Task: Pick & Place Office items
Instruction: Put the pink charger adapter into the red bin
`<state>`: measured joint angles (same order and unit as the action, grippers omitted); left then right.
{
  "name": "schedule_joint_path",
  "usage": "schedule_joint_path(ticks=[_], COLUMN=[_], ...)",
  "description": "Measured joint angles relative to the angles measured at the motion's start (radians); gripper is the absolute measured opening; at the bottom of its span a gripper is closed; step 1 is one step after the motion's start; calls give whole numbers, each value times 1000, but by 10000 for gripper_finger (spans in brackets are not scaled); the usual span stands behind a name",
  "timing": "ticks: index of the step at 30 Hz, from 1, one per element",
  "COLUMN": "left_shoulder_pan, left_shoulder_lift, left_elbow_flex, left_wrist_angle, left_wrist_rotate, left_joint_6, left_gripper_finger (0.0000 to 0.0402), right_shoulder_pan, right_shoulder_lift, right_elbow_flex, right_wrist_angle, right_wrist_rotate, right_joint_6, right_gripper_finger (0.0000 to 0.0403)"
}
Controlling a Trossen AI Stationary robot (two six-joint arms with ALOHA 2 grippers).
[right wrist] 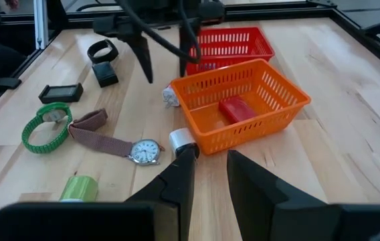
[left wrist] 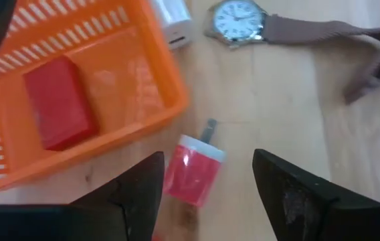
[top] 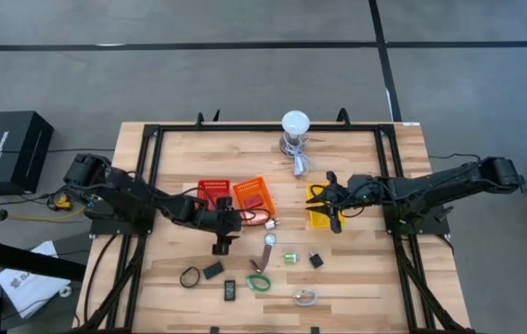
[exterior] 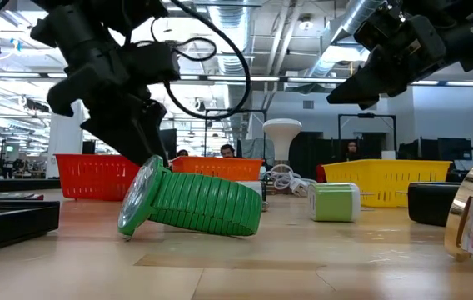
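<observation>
The office items lie scattered on the wooden table. Among them are a black ring, black blocks, a green band watch and a taupe-strap watch. A red piece with a white cap lies next to the orange basket, which holds a red block. My left gripper hangs open above the table near the red basket. In its wrist view the red piece shows between its fingers, untouched. My right gripper is open and empty by the yellow basket.
A white-domed lamp with a coiled cable stands near the far edge. Three baskets sit in a row mid-table. A small green block and a black block lie toward the near right. A black frame runs along the table's sides.
</observation>
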<state>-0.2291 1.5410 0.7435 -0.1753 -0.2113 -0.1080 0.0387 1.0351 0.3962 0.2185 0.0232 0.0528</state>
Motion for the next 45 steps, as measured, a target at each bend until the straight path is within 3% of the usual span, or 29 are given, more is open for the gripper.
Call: schedule_joint_path(ticks=[19,30,45], left_shoulder_pan=[53,9,22], left_shoulder_lift=[-1,-1,126], left_elbow_flex=[-5,14,15], left_wrist_angle=[-136,-70,10], left_wrist_rotate=[-3,36,6], left_joint_6=[69,79,126], left_gripper_finger=[216,209,219], right_shoulder_pan=[0,0,0], right_shoulder_lift=[0,0,0], right_elbow_flex=[0,0,1], right_wrist_angle=[-1,-2,-1], right_wrist_rotate=[0,0,0], right_joint_6=[0,0,0], right_gripper_finger=[82,82,82])
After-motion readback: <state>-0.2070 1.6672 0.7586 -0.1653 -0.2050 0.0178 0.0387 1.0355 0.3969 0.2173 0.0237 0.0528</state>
